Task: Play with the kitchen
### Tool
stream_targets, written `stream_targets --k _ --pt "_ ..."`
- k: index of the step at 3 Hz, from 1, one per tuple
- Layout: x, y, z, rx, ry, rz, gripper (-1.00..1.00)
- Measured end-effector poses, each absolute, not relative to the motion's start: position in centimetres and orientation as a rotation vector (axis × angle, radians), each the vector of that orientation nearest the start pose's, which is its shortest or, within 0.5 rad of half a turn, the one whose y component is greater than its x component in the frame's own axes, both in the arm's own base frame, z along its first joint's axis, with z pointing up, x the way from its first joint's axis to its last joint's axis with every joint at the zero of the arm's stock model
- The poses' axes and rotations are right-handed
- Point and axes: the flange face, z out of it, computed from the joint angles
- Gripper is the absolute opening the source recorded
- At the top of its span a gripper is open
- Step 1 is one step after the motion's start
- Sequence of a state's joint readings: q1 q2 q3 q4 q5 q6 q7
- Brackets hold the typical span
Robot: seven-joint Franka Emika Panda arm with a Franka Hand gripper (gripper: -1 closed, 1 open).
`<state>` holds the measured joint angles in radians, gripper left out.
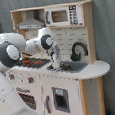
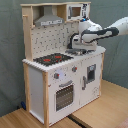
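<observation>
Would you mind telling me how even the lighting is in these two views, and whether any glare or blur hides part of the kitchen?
In the first exterior view, light is soft and even; the arm is slightly soft-edged, and the claw is too indistinct to read. In the second exterior view, the kitchen is evenly lit without glare; the hob shows clearly, while the sink area lies in the arm's shade.
</observation>
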<state>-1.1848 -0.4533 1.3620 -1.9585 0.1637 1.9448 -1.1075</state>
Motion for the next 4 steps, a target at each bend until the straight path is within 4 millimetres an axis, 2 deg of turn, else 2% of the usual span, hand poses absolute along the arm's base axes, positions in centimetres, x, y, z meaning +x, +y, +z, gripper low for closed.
stream_targets --k 1,2,4 --pt "53.2 18.3 50.9 -2.840 -1.986 0.015 1.00" --pt "53.9 18.1 51.9 -2.860 -1.953 0.044 1.00" --pt "53.2 20.4 57.0 -2.855 -1.953 0.069 1.00"
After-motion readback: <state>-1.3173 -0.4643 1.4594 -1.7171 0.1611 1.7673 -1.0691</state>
